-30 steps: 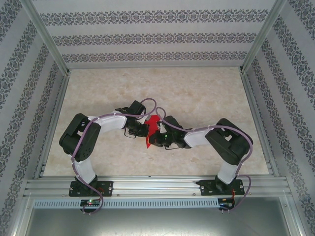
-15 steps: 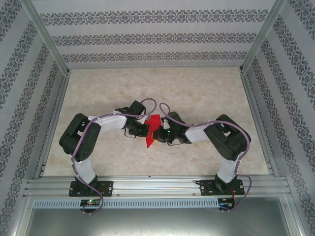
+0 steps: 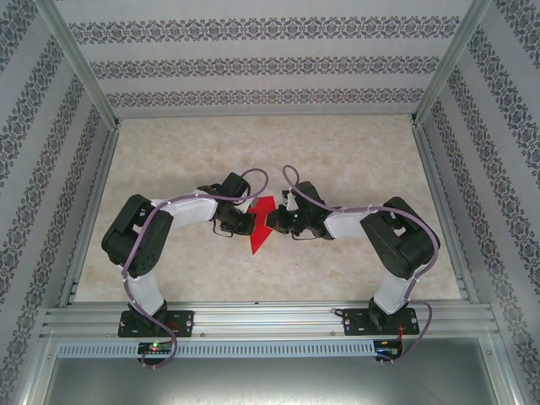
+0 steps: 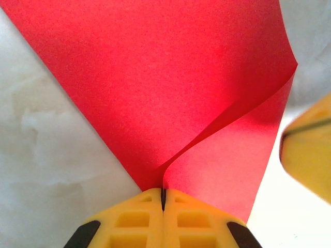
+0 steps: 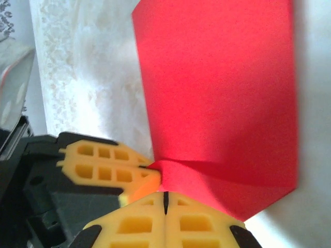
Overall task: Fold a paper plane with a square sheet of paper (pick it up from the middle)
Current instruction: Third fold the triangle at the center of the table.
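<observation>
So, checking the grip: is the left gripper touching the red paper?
Touching. The left wrist view shows the left gripper shut on the square sheet of paper, its curled edge vanishing between the closed jaws.

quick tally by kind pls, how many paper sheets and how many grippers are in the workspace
red sheet of paper: 1
grippers: 2, the left gripper and the right gripper, only the left one shut on the sheet
total: 3
</observation>
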